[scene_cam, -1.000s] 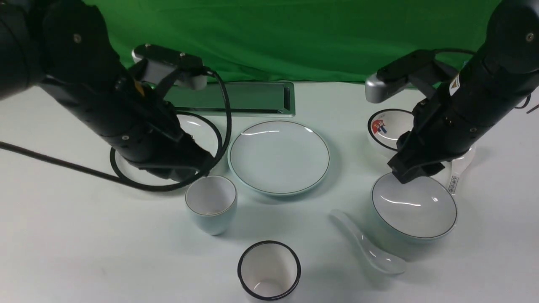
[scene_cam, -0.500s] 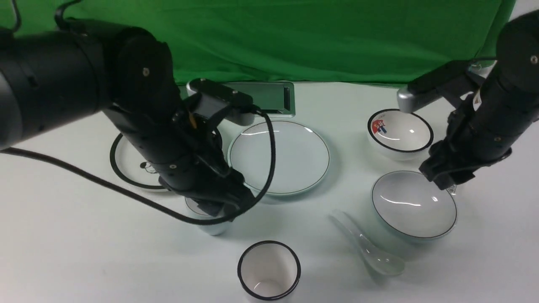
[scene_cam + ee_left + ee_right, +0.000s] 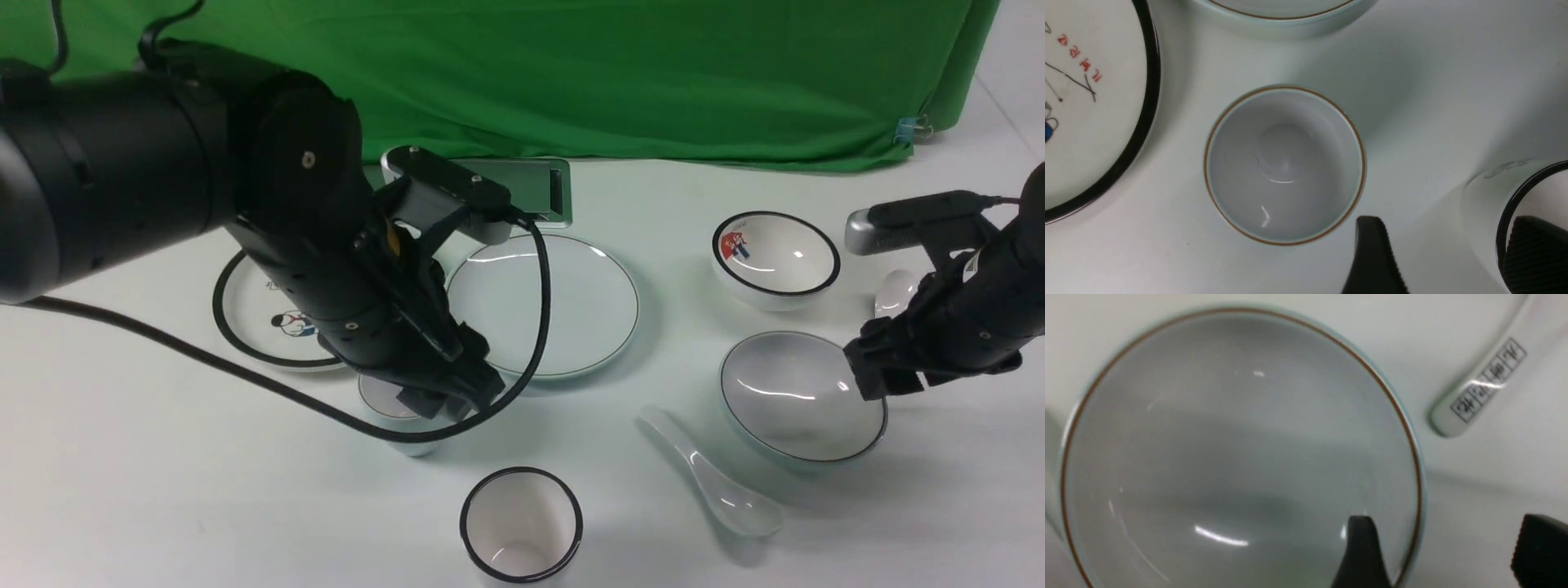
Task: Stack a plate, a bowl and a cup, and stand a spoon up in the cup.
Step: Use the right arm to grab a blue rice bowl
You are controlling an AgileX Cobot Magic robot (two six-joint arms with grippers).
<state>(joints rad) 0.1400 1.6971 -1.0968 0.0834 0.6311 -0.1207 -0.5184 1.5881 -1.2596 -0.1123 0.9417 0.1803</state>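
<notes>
The plain plate (image 3: 543, 306) lies mid-table. To its near left stands the thin-rimmed cup (image 3: 384, 406), half hidden under my left gripper (image 3: 445, 400). In the left wrist view the cup (image 3: 1284, 163) is empty, and the open left gripper (image 3: 1447, 253) hangs beside it over bare table, holding nothing. The wide bowl (image 3: 800, 400) sits at the right with my right gripper (image 3: 886, 380) at its right rim. That gripper (image 3: 1449, 551) is open, one finger over the inside of the bowl (image 3: 1229, 457), the rim between the jaws. The plain spoon (image 3: 710, 486) lies left of the bowl.
A black-rimmed cup (image 3: 521, 523) stands at the near middle, close to my left gripper's outer finger (image 3: 1535, 253). A cartoon plate (image 3: 261, 318) lies left, a black-rimmed bowl (image 3: 775, 257) back right. A marked spoon (image 3: 1486, 388) lies right of the plain bowl. A metal tray (image 3: 555, 192) sits behind.
My left arm has swung forward and right, coming down over the thin-rimmed cup. My right arm has shifted right to the bowl's right rim. Both grippers have opened wider.
</notes>
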